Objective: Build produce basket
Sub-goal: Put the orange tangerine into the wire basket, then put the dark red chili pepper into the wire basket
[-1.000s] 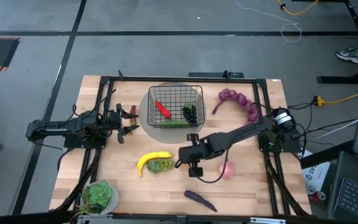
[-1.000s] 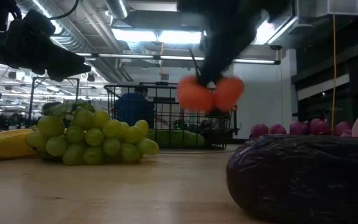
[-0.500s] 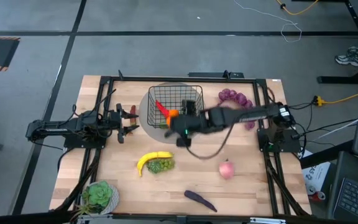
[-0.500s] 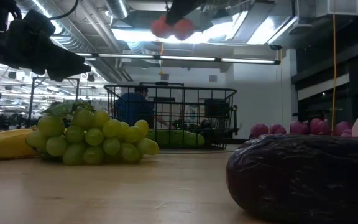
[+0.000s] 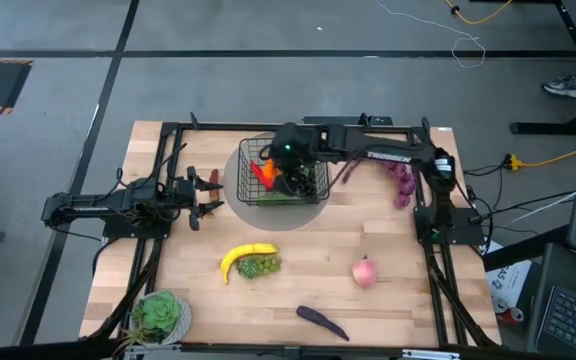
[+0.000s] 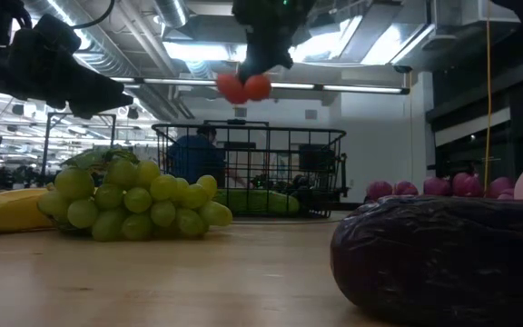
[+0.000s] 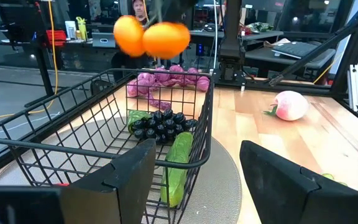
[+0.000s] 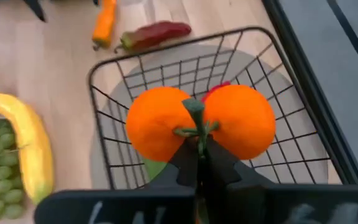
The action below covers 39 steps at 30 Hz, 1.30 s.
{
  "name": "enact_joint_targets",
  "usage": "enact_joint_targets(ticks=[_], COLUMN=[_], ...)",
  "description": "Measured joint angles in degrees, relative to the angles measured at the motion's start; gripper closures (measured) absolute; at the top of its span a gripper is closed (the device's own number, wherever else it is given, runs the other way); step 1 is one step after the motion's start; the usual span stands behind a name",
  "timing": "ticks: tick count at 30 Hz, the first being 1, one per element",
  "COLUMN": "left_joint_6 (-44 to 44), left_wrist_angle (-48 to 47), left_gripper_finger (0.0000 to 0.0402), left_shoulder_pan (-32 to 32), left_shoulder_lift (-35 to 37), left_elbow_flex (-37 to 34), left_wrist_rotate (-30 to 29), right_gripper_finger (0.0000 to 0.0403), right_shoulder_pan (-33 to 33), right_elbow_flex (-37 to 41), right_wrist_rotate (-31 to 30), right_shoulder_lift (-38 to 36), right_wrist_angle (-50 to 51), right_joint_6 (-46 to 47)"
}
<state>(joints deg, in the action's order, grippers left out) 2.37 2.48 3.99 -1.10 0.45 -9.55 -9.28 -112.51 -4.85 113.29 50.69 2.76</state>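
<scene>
Bright ceiling strip lights (image 6: 243, 53); blurred low foreground.

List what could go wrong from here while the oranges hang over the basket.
1. The right gripper pinches only the thin green stem of the oranges; they may slip early.
2. Released from that height above the basket, they could bounce off the cucumber and dark grapes and roll out.
3. Lowering first might catch the fingers on the wire rim, dragging the basket off the grey disc.
</scene>
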Motion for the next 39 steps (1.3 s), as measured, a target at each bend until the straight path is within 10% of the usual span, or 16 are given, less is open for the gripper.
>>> enact_joint_targets(ticks=[20,39], left_joint_6=[0.0,0.0], left_wrist_angle=[0.0,0.0], left_gripper_finger=[0.0172,0.0172], left_shoulder_pan=[0.01,0.0], left_shoulder_lift=[0.0,0.0], left_elbow_flex=[0.0,0.0], left_wrist_rotate=[0.0,0.0], right_gripper_finger=[0.0374,0.0247], right_shoulder_pan=[-1.18,-1.02], right_elbow_flex=[0.0,0.0], right_wrist_rotate=[-3.62,-6.73], right_shoulder_lift=[1.43,1.43], right_wrist_angle=[0.64,2.42], right_joint_6=[-0.24,5.72])
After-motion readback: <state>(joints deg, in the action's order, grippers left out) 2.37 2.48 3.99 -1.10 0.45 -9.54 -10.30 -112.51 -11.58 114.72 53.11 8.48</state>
